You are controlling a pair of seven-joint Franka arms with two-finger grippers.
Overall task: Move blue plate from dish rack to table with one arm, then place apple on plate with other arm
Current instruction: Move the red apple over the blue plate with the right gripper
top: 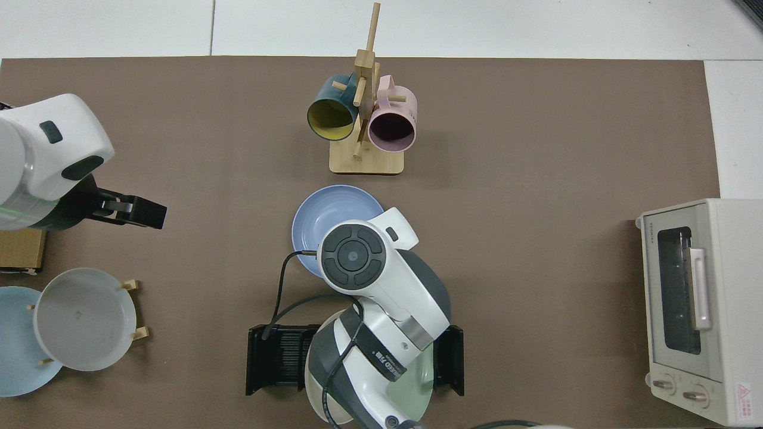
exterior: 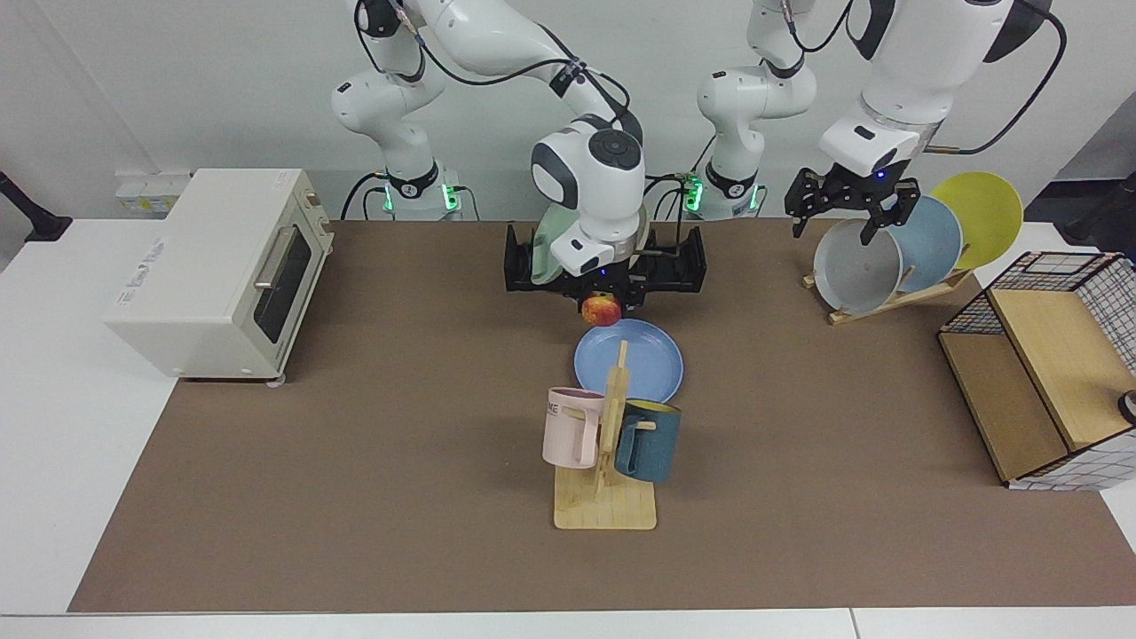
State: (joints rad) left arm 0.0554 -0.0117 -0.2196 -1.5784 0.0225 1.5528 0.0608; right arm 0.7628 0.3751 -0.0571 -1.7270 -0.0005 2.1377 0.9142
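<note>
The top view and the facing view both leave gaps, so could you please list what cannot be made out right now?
- Top view: the apple and the right gripper are hidden under the right arm's wrist.
- Top view: that wrist covers part of the blue plate.
- Facing view: the mug stand hides the plate's near rim.

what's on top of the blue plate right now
Nothing rests on the blue plate yet. The right end effector holds the apple above its far rim; from above, the arm covers that part.

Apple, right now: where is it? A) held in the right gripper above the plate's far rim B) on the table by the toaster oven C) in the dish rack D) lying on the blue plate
A: the apple is clamped in the right gripper, hanging over the plate, not yet set down.
</note>
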